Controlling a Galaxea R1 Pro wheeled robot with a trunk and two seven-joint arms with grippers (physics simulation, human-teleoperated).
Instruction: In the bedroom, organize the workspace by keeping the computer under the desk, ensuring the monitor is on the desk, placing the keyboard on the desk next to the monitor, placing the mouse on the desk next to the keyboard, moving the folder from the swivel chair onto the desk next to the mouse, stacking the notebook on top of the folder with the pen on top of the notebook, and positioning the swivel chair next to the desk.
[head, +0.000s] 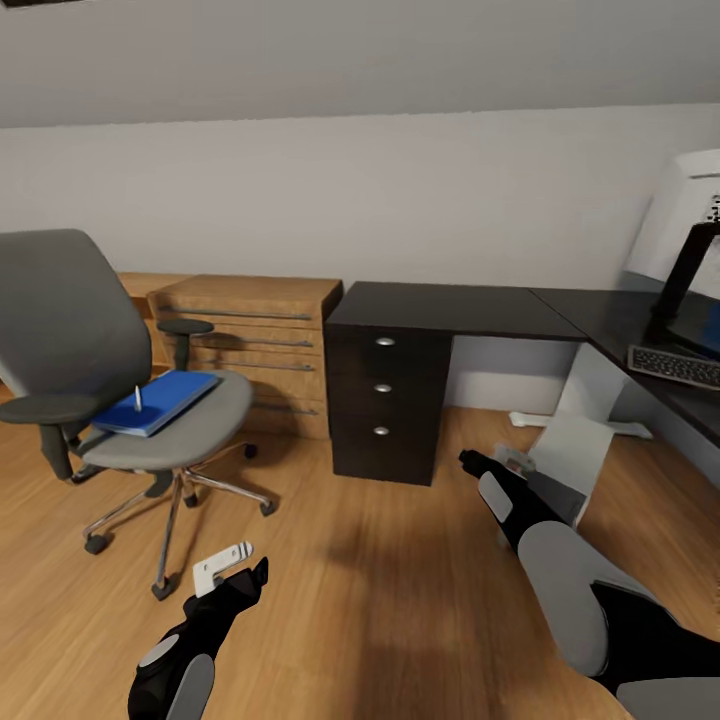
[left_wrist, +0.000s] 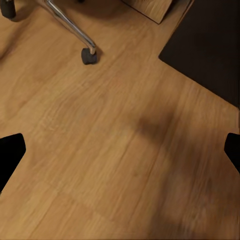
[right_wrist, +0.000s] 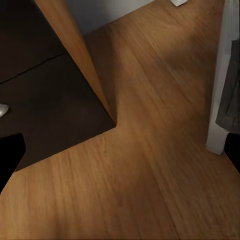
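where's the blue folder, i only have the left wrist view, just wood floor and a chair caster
Observer: The flat bright-blue rectangular folder lies on the grey upholstered seat of the swivel chair, in the head view's left part.
Operator: anything on top of it
Observer: Yes, a small thin light-coloured object stands upright on it; I cannot tell what it is.
Operator: is the desk ready for it
Observer: The glossy black desk top has a bare stretch above the black drawer unit; the slim dark-keyed keyboard sits at its far right.
Operator: my left hand open
Observer: The left hand is open, with nothing between its fingers, above the wood floor.
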